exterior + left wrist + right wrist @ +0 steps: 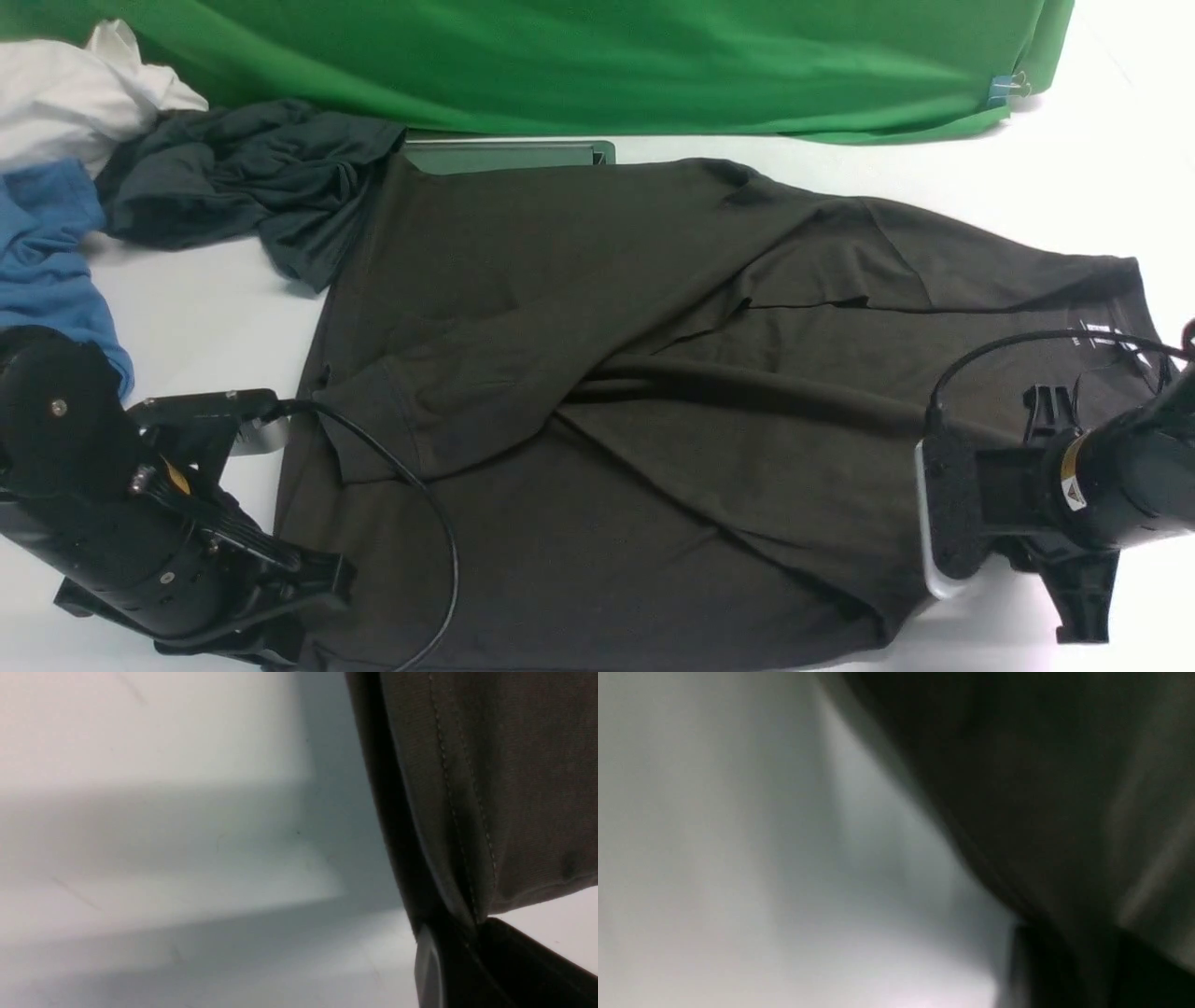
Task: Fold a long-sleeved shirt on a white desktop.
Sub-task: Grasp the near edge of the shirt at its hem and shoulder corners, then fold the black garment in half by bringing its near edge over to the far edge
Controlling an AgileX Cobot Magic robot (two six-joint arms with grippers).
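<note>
The long-sleeved shirt (597, 373), very dark olive-brown, lies spread across the white desktop (215, 308) with its neck label to the right and one sleeve folded across the body. My left gripper (317, 597) is at the shirt's near left corner. In the left wrist view it (467, 933) is shut on the stitched hem (462, 826), lifted a little off the table. My right gripper (1074, 579) is at the near right edge by the collar. The right wrist view is blurred, and dark cloth (1041, 788) runs down into the gripper (1069, 952), which is closing on it.
A dark teal-grey garment (243, 187), a blue one (47, 252) and a white one (65, 93) are heaped at the far left. A green cloth (560, 56) covers the back. The silver-rimmed hatch (509, 154) shows just beyond the shirt.
</note>
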